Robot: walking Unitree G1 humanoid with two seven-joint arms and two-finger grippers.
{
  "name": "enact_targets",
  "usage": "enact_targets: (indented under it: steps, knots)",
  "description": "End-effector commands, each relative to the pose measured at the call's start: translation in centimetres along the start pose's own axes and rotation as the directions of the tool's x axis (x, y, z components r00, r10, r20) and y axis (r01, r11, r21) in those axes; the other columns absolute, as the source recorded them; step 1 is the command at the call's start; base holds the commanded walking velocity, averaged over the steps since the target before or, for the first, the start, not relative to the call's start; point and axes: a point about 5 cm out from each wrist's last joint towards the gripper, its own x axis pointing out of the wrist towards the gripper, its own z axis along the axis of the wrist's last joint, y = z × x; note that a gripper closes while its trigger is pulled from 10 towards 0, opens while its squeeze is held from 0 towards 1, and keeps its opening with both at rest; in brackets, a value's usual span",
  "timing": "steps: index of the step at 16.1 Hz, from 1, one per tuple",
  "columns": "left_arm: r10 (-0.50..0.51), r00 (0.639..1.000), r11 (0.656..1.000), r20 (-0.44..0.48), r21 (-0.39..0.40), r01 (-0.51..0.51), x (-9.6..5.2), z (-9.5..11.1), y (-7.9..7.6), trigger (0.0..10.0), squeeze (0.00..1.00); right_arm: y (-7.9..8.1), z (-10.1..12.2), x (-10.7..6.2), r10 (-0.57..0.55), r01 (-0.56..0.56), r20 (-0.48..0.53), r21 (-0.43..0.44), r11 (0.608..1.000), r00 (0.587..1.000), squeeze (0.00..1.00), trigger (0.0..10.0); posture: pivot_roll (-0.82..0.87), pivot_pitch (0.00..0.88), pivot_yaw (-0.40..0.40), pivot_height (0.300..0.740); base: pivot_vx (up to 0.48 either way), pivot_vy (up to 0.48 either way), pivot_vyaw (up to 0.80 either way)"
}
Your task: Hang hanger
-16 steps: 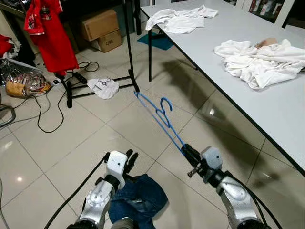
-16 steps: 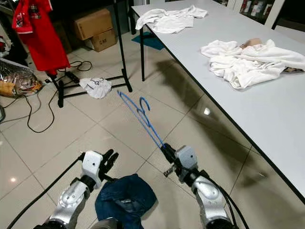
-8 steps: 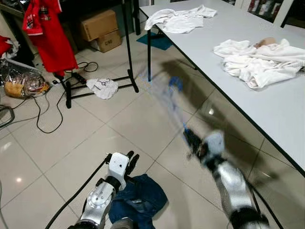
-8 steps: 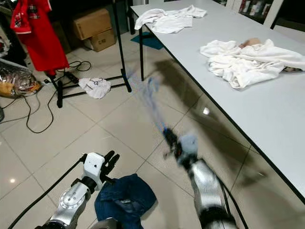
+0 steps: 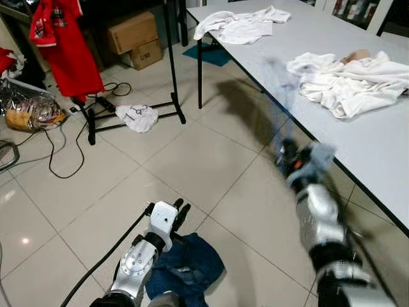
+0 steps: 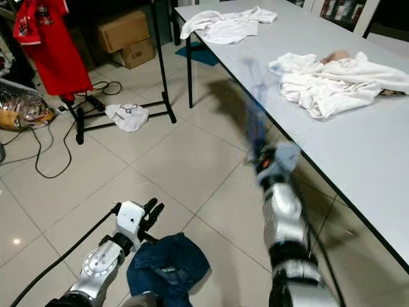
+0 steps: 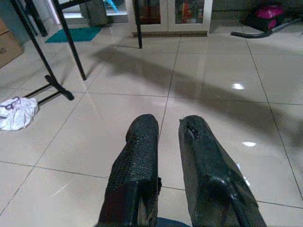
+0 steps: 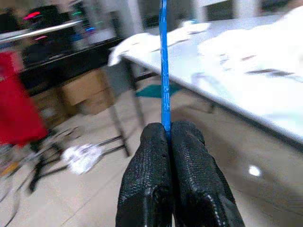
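The right hand (image 8: 165,137), blurred beside the edge of the white worktop (image 5: 358,137), pinches a blue hanger (image 8: 164,61) that rises above its pressed-together fingers. The left hand (image 7: 163,130), fingers slightly parted, hangs low over the tiled floor (image 5: 185,160) near blue cloth (image 5: 188,265).

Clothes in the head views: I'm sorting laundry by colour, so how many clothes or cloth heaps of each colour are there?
White: 3 (heap, heap on the table, small one on the floor)
Red: 1 (shirt)
Blue: 1 (jeans on the floor)
Total: 5
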Motion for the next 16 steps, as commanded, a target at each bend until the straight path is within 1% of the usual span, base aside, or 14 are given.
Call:
enact_targets:
  steps: [1,2,3,4,5,6,7,8,10,12,13,14,15,16]
  knots:
    - [0.002,1.000,1.000,-0.006,0.009,-0.002,-0.2,-0.2,0.1,10.0,0.00,-0.5,0.2,0.5,-0.077,0.078,-0.024,0.030,0.997,0.997,0.00,10.0,-0.08,0.000,0.064,0.740,0.000,0.000,0.00]
    - [0.002,1.000,1.000,-0.006,0.009,-0.002,-0.2,-0.2,0.0,10.0,0.00,-0.8,0.4,0.6,-0.103,0.104,-0.024,0.038,0.994,0.994,0.00,10.0,-0.08,0.000,0.064,0.740,0.000,0.000,0.00]
    - [0.001,1.000,1.000,-0.005,0.012,0.000,-0.2,-0.2,0.0,10.0,0.00,-1.7,1.3,1.3,-0.192,0.194,-0.031,0.060,0.979,0.981,0.00,10.0,-0.08,0.000,0.065,0.740,0.000,0.000,0.00]
    - [0.000,1.000,1.000,-0.005,0.012,0.000,-0.2,-0.2,0.1,10.0,0.00,-1.9,1.4,1.4,-0.213,0.215,-0.035,0.061,0.975,0.976,0.00,10.0,-0.08,0.000,0.065,0.740,0.000,0.000,0.00]
    - [0.000,1.000,1.000,-0.005,0.014,0.000,-0.2,-0.2,0.1,10.0,0.00,-2.4,1.8,1.7,-0.272,0.274,-0.048,0.060,0.960,0.961,0.00,10.0,-0.08,0.000,0.066,0.740,0.000,0.000,0.00]
    - [-0.002,1.000,1.000,-0.005,0.016,0.002,-0.2,-0.2,0.1,10.0,0.00,-3.2,2.1,1.9,-0.340,0.342,-0.064,0.034,0.939,0.938,0.00,10.0,-0.08,0.000,0.067,0.740,0.000,0.000,0.00]
    - [-0.003,1.000,1.000,-0.005,0.018,0.003,-0.2,-0.2,0.0,10.0,0.00,-3.5,2.4,2.0,-0.373,0.375,-0.070,0.019,0.927,0.925,0.00,10.0,-0.08,0.000,0.067,0.740,0.000,0.000,0.00]
    - [-0.005,1.000,1.000,-0.005,0.022,0.005,-0.2,-0.1,0.0,10.0,0.00,-4.0,2.6,2.3,-0.411,0.413,-0.100,0.005,0.911,0.906,0.00,10.0,-0.08,0.000,0.067,0.740,0.000,0.000,0.00]
    - [-0.005,1.000,1.000,-0.004,0.024,0.005,-0.1,-0.1,0.1,10.0,0.00,-5.0,4.0,2.6,-0.481,0.484,-0.074,0.017,0.875,0.873,0.00,10.0,-0.08,0.000,0.068,0.740,0.000,0.000,0.00]
    - [-0.009,1.000,1.000,-0.003,0.026,0.009,-0.1,-0.1,0.1,10.0,0.00,-6.5,4.9,2.7,-0.578,0.581,-0.086,0.013,0.814,0.812,0.00,10.0,-0.08,0.000,0.070,0.740,0.000,0.000,0.00]
    - [-0.012,1.000,1.000,-0.002,0.028,0.012,-0.1,-0.1,0.0,10.0,0.00,-6.8,5.3,2.7,-0.596,0.599,-0.082,0.014,0.801,0.799,0.00,10.0,-0.08,0.000,0.070,0.740,0.000,0.000,0.00]
    - [-0.014,1.000,0.999,-0.002,0.031,0.014,-0.1,-0.1,0.0,10.0,0.00,-7.1,5.9,2.8,-0.612,0.613,-0.055,-0.008,0.790,0.789,0.00,10.0,-0.08,0.000,0.071,0.740,0.000,0.000,0.00]
    - [-0.016,1.000,0.999,-0.002,0.033,0.016,-0.1,-0.1,0.0,10.0,0.00,-7.5,6.7,2.8,-0.644,0.641,-0.002,-0.084,0.763,0.765,0.00,10.0,-0.08,0.000,0.071,0.740,0.000,0.000,0.00]
    - [-0.017,1.000,0.999,-0.002,0.035,0.017,-0.1,-0.1,0.0,10.0,0.00,-7.8,7.2,2.7,-0.659,0.656,0.042,-0.154,0.738,0.751,0.00,10.0,-0.08,0.000,0.071,0.740,0.000,0.000,0.00]
